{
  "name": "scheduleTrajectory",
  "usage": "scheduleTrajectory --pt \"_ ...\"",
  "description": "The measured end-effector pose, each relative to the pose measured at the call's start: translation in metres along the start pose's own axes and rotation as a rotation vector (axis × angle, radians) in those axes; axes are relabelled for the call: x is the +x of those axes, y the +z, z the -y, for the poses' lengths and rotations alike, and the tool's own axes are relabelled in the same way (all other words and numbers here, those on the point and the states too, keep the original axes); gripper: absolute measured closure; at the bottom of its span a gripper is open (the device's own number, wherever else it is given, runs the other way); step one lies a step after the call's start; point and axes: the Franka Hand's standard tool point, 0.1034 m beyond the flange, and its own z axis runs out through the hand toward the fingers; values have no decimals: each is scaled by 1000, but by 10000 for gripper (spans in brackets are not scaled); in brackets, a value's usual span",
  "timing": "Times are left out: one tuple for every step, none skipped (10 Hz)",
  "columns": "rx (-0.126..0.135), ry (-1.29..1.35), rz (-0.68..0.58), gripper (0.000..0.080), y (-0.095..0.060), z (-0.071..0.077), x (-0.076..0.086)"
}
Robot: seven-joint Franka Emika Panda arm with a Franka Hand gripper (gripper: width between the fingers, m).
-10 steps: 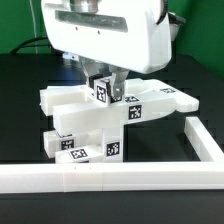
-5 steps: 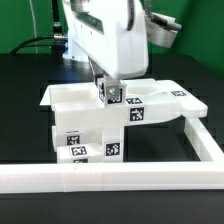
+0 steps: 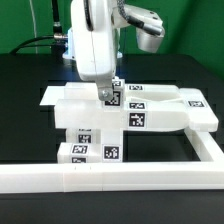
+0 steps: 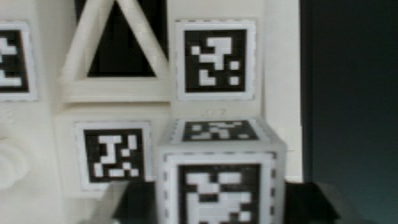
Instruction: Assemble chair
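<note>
Gripper (image 3: 108, 92) hangs over the stacked chair (image 3: 100, 125) parts at table centre, jaws closed on a small tagged white block (image 3: 112, 96) held upright approx. at the assy's top edge. Wrist view: block (image 4: 217, 175) sits in front of the X-braced panel (image 4: 125, 60), whether touching cannot be told. Long white L-shaped rail (image 3: 120, 180) borders the near side and the exterior view's right.
</note>
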Motion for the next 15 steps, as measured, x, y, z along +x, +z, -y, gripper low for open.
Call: scheduleTrajectory --pt "0 -5 0 355 0 0 0" --pt "-12 -58 -1 355 1 -2 0" --pt "-48 -106 8 201 1 -5 -1" --pt "-71 -159 7 166 0 -4 -3" --pt "-64 -250 8 153 -1 -1 -4" --pt "-63 -327 10 153 -1 -1 -3" --pt "-63 -387 11 151 -1 -1 -3" --pt "-63 -434 13 151 -1 -1 -3" --pt "-71 -538 10 151 -1 -1 -2" --pt "-88 -643 0 151 -1 -3 -1" --pt "-95 -765 -7 151 -1 -3 -1" --pt "-107 -893 -14 151 0 -4 0" --pt "-120 -996 -23 151 0 -4 0" --pt "-129 -1094 -25 151 0 -4 -1" --pt "-132 -1185 -22 151 0 -3 -1"
